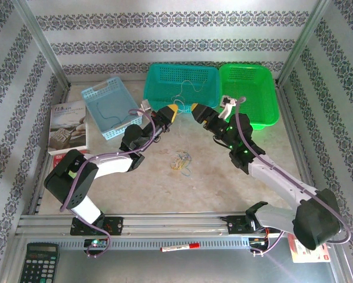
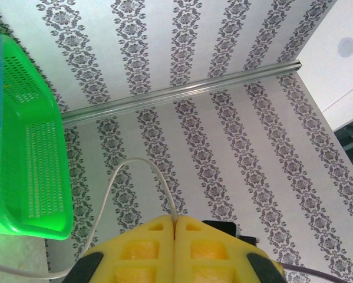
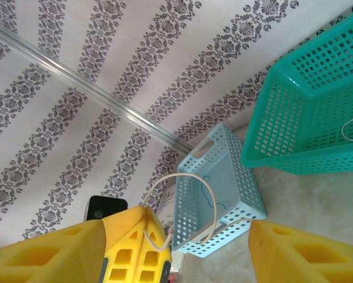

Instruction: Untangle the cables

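1. Cables [image 1: 180, 160] lie as a small clump on the table [image 1: 223, 183], below both raised grippers and back toward their bases.
2. The left gripper [image 2: 174, 223] is clamped tight on one pale strand [image 2: 142, 162], which loops up out of its fingertips.
3. The right gripper [image 3: 200, 227] stands open, with a pale loop resting against one finger [image 3: 129, 247].
4. The step in hand is probably separating this single strand.
5. The next move calls for closing the right gripper on the strand, then letting go with the left.

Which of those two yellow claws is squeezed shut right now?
The left gripper: its yellow fingers are pressed flat together, pinching a thin white cable. The right gripper stands wide open, with a clear gap.
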`<state>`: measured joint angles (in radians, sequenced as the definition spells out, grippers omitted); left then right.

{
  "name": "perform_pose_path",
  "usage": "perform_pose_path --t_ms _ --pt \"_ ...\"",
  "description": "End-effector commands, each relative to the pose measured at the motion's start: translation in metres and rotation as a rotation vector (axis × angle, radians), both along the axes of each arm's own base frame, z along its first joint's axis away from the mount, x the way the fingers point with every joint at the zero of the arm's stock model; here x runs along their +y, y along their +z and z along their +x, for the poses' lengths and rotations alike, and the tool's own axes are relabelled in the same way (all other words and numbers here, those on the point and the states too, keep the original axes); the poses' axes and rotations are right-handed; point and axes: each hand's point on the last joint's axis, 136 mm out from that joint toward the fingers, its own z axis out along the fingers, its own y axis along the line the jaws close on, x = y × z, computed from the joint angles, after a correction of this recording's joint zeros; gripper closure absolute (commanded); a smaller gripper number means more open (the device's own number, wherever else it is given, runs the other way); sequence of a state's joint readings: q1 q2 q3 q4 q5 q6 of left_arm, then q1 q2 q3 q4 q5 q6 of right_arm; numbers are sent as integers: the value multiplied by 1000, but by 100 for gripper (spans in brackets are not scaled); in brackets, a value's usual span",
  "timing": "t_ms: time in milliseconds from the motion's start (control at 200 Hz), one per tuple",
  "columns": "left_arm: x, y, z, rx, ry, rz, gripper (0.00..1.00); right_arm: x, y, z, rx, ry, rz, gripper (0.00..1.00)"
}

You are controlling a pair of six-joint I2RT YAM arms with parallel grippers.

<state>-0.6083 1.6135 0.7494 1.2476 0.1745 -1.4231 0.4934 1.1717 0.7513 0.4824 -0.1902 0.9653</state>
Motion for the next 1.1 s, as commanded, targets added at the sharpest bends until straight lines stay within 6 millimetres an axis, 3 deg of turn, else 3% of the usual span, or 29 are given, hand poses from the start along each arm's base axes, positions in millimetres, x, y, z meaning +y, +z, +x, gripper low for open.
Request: perform_pose_path --t_ms 0,390,515,625,789,964,1094 --pt "-1 30 -7 -79 -12 -72 100 7 35 4 -73 -6 93 37" --pt "-4 31 -10 -84 -18 -76 100 30 24 15 -47 23 117 52" --pt "-4 30 -11 -82 -20 -77 100 35 24 18 -45 28 121 67" --pt "-5 29 -11 -79 -20 -73 100 38 24 21 -42 36 130 100" --pt "-6 25 -12 -84 -24 -53 100 34 39 23 -69 43 122 100" --pt "-7 14 -15 -105 -24 28 60 19 78 26 -125 52 94 100" --pt "0 3 -21 -118 -11 94 43 15 105 23 -162 72 48 100"
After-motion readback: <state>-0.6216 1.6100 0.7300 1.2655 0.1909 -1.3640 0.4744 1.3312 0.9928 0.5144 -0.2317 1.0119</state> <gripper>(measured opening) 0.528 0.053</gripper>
